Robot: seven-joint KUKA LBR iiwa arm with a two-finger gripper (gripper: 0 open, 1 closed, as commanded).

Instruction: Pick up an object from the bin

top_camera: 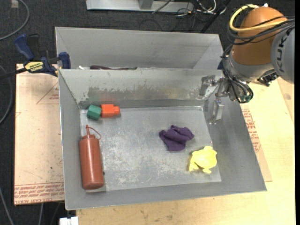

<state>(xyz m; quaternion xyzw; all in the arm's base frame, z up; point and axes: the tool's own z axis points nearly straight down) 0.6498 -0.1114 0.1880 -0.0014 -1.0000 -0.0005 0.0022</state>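
Observation:
My gripper point(215, 110) hangs over the bin's right wall near the back right corner, above the floor and with nothing seen in it. The closest thing is a crumpled purple cloth point(176, 137), lying on the bin floor below and to the left of the gripper. A crumpled yellow soft thing point(203, 160) lies nearer the front, close to the right wall and right of the cloth.
A red-brown squeeze bottle point(91, 161) lies along the left wall, nozzle pointing to the back. A green block point(94, 111) and an orange block point(110, 110) sit side by side in the back left corner. The arm reaches in from the right.

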